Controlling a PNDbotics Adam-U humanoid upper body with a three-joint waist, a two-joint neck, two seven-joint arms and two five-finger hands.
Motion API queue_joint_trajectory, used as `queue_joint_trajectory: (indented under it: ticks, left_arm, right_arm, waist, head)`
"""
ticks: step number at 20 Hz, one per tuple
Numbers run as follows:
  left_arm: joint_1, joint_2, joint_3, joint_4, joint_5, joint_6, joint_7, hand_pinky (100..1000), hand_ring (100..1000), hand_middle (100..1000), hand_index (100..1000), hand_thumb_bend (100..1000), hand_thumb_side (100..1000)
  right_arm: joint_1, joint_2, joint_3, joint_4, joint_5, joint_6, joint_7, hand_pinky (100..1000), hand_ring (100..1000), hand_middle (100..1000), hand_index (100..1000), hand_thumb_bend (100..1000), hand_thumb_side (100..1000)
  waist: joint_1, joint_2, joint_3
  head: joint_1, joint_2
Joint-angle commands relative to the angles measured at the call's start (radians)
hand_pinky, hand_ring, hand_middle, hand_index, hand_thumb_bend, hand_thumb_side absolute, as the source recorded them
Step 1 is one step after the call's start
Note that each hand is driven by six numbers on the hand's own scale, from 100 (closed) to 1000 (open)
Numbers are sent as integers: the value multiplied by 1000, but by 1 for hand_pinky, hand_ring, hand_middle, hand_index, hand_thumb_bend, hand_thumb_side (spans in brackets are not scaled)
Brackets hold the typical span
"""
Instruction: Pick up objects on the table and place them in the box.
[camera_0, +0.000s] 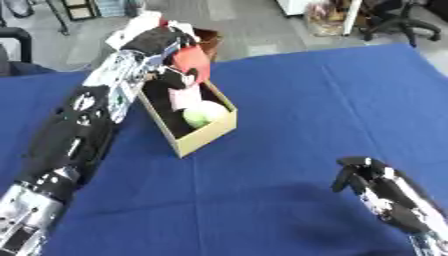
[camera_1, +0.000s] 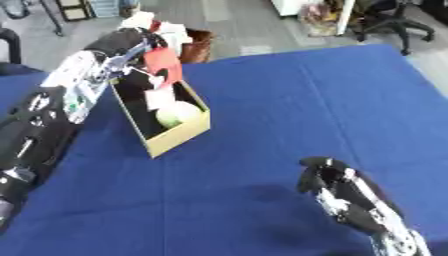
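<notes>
No readable writing or brand marks for us anywhere, not on the box, not on what we carry. Our left hand (camera_0: 162, 42) is up at the far end of the cardboard box (camera_0: 207, 134), fingers curled around a red object (camera_0: 192, 62) that hangs over the box's back edge, partly inside its opening. Down in the box we see a pale green round thing (camera_0: 199, 118) near the front wall and a pinkish piece (camera_0: 184, 97) just behind it. The box sits tilted on the blue bench (camera_0: 332, 95), long side running away from us, close along our left forearm. Our right hand (camera_1: 332, 182) rests low on the right, fingers bent downward and gripping nothing, well apart from the box. Between the box and that hand, we have broad open blue cloth; the whole right half of the bench lies bare up to its far edge, with floor beyond.
</notes>
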Motion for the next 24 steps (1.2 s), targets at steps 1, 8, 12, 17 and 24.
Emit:
queue_joint_trajectory:
  ticks: [1,8,12,17,24]
  left_arm:
    - [-17,-8,7,31,-37,-7,21,748,663,735,879,204,265]
    - [-14,2,14,75,-127,-11,41,841,781,834,914,383,535]
    - [-8,18,16,87,-188,-40,22,887,832,883,934,471,667]
    - [10,56,19,52,-198,-77,-36,913,857,903,938,500,777]
    - [40,109,30,4,-127,-68,-82,901,846,895,936,447,815]
  right_arm:
    - [-11,-4,2,-11,-6,-1,2,566,580,540,782,100,434]
    - [-11,-5,1,-11,-5,-1,0,566,580,540,780,100,433]
    - [-11,-5,1,-11,-4,-1,0,566,580,540,780,100,433]
    - [-11,-6,-2,-11,-3,-1,-3,566,580,540,780,100,432]
    - [-9,-8,-4,-10,0,-1,-5,566,579,540,780,100,431]
  waist:
    - [-17,-6,-2]
    - [-16,-6,0]
    - [-16,-5,1]
    - [-15,-5,4]
    - [-14,-6,11]
  head:
    - [4,-13]
    - [3,-15]
    - [1,-15]
    - [-3,-15]
    - [-8,-16]
